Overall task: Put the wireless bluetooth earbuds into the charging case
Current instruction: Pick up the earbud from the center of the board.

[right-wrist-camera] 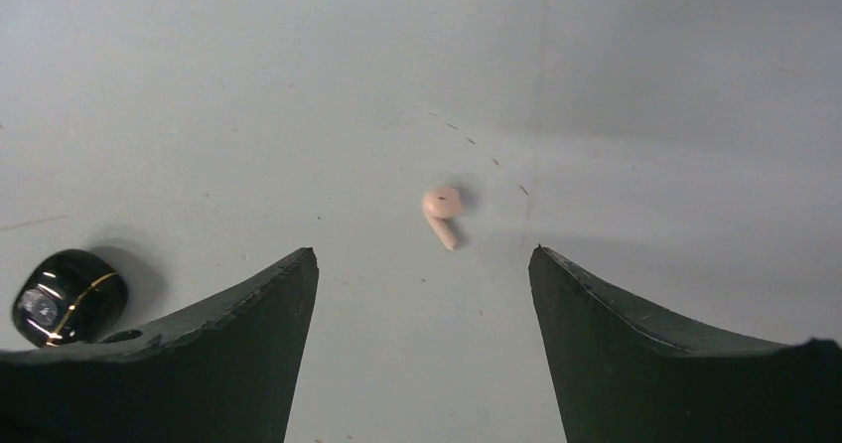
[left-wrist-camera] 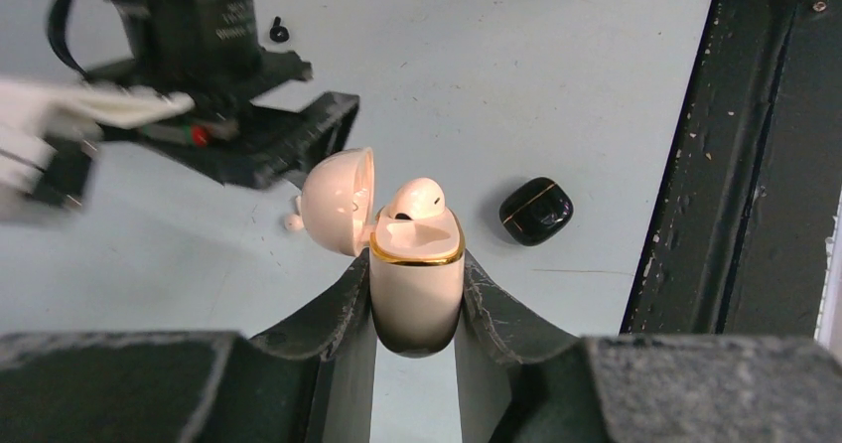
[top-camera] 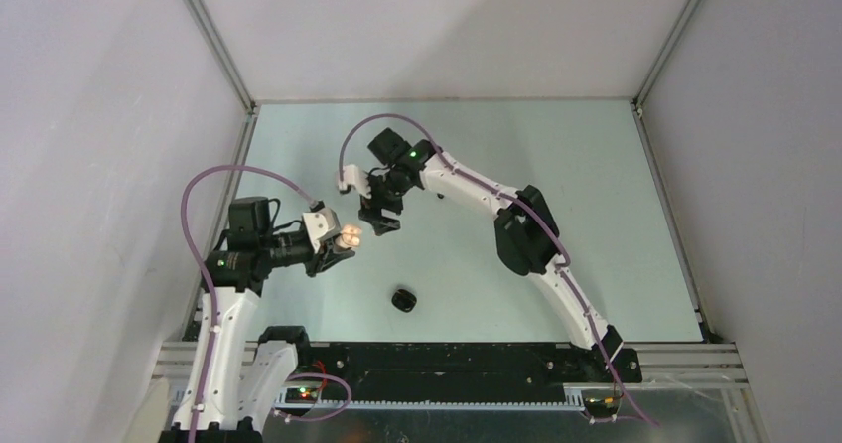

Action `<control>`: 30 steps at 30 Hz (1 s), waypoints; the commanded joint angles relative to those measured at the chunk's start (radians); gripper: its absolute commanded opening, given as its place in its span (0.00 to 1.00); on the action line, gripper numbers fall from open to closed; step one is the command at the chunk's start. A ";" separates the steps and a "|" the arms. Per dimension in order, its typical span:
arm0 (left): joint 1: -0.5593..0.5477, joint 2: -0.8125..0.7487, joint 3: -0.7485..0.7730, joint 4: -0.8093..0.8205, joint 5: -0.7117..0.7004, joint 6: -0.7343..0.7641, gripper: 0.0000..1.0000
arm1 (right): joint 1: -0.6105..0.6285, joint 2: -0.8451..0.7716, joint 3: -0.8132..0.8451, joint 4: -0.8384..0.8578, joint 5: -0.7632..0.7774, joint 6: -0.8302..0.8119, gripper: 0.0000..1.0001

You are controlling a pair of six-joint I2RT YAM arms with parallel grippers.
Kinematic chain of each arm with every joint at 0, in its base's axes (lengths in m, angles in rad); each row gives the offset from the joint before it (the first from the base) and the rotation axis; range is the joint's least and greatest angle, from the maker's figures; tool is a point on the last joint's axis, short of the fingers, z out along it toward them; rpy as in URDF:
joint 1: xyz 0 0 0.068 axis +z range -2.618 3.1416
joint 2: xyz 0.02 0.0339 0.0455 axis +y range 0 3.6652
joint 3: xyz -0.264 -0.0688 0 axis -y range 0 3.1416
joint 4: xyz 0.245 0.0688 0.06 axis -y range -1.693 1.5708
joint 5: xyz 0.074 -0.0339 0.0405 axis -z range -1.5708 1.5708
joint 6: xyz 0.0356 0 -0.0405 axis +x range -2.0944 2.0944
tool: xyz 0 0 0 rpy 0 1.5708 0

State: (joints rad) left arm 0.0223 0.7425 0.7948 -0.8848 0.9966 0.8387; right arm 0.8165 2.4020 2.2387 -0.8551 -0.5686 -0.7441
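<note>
**One cream earbud in the case, its twin loose under our right hand**

Our left hand is clamped tight on the lower body of the cream case, holding it upright with the lid tipped back. The first earbud sits in one well with its head standing proud, so it may not be fully home.

The second earbud lies flat on the desk, just ahead of our right hand, whose fingers stand wide apart and hold nothing.

We judge this earbud to be very light, hard and glossy, so it is likely to skate or squirt out under a pinch. We would go low and close gently across the stem, just below the head.

The closed black case rests nearby. A dark speck farther off may be a black earbud, but it is too small to tell.
</note>
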 commanded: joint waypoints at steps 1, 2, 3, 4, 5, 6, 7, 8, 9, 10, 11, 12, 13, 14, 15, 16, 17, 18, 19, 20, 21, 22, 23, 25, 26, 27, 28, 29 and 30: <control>0.008 -0.005 -0.011 0.030 -0.004 0.005 0.00 | 0.038 0.011 -0.017 -0.037 0.090 -0.138 0.81; 0.009 0.006 -0.009 0.028 -0.003 0.007 0.00 | 0.042 0.019 -0.019 -0.032 0.095 -0.135 0.81; 0.009 0.011 -0.008 0.022 -0.002 0.011 0.00 | 0.042 0.024 -0.024 -0.018 0.093 -0.129 0.80; 0.010 0.022 -0.007 0.020 -0.002 0.016 0.00 | 0.042 0.030 -0.027 -0.008 0.091 -0.111 0.80; 0.009 0.025 -0.006 0.014 -0.002 0.019 0.00 | 0.042 0.034 -0.030 0.021 0.092 -0.101 0.79; 0.009 0.030 -0.004 0.011 -0.003 0.022 0.00 | 0.043 0.041 -0.030 0.038 0.105 -0.074 0.79; 0.008 0.032 -0.004 0.008 -0.003 0.023 0.00 | 0.043 0.046 -0.031 0.078 0.113 -0.059 0.78; 0.009 0.031 -0.003 0.009 -0.002 0.023 0.00 | 0.042 0.054 -0.029 0.097 0.131 -0.036 0.78; 0.009 0.028 -0.003 0.009 -0.001 0.023 0.00 | 0.041 0.064 -0.024 0.128 0.138 -0.026 0.77; 0.008 0.026 -0.004 0.009 -0.001 0.023 0.00 | 0.040 0.071 -0.010 0.139 0.145 -0.014 0.77; 0.008 0.021 -0.006 0.011 -0.001 0.022 0.00 | 0.040 0.086 -0.002 0.145 0.145 -0.012 0.77; 0.008 0.019 -0.007 0.011 -0.001 0.020 0.00 | 0.038 0.095 0.023 0.143 0.138 -0.009 0.76; 0.009 0.016 -0.008 0.015 -0.002 0.020 0.00 | 0.036 0.111 0.034 0.138 0.133 -0.007 0.75; 0.009 0.015 -0.010 0.017 -0.005 0.017 0.00 | 0.036 0.119 0.051 0.136 0.126 -0.006 0.74; 0.009 0.015 -0.011 0.018 -0.005 0.017 0.00 | 0.037 0.131 0.058 0.136 0.119 -0.007 0.73; 0.009 0.015 -0.011 0.018 -0.006 0.017 0.00 | 0.037 0.135 0.069 0.135 0.117 -0.007 0.72; 0.008 0.015 -0.011 0.018 -0.006 0.016 0.00 | 0.041 0.146 0.077 0.131 0.119 -0.011 0.71; 0.008 0.015 -0.011 0.018 -0.006 0.017 0.00 | 0.042 0.150 0.091 0.119 0.116 -0.015 0.70; 0.008 0.017 -0.013 0.018 -0.006 0.018 0.00 | 0.042 0.154 0.096 0.112 0.104 -0.022 0.70; 0.008 0.017 -0.013 0.019 -0.006 0.018 0.00 | 0.042 0.154 0.099 0.103 0.099 -0.026 0.69; 0.008 0.018 -0.015 0.019 -0.007 0.018 0.00 | 0.043 0.154 0.100 0.098 0.089 -0.031 0.69; 0.009 0.017 -0.015 0.020 -0.007 0.019 0.00 | 0.044 0.153 0.100 0.089 0.086 -0.034 0.68; 0.010 0.016 -0.015 0.020 -0.009 0.019 0.00 | 0.046 0.152 0.099 0.086 0.087 -0.038 0.68; 0.010 0.014 -0.016 0.021 -0.010 0.020 0.00 | 0.048 0.153 0.096 0.079 0.092 -0.044 0.65; 0.010 0.014 -0.016 0.021 -0.010 0.020 0.00 | 0.050 0.154 0.095 0.078 0.094 -0.046 0.63; 0.010 0.014 -0.017 0.021 -0.011 0.019 0.00 | 0.051 0.153 0.095 0.078 0.098 -0.047 0.62; 0.010 0.014 -0.017 0.021 -0.011 0.018 0.00 | 0.052 0.153 0.095 0.075 0.099 -0.050 0.58; 0.010 0.014 -0.017 0.022 -0.012 0.018 0.00 | 0.052 0.154 0.095 0.073 0.099 -0.053 0.54; 0.010 0.013 -0.016 0.022 -0.013 0.018 0.00 | 0.052 0.155 0.095 0.067 0.099 -0.060 0.53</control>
State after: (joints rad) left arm 0.0227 0.7692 0.7803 -0.8806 0.9787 0.8394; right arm 0.8627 2.5511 2.2910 -0.7658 -0.4599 -0.7799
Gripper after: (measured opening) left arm 0.328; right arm 0.560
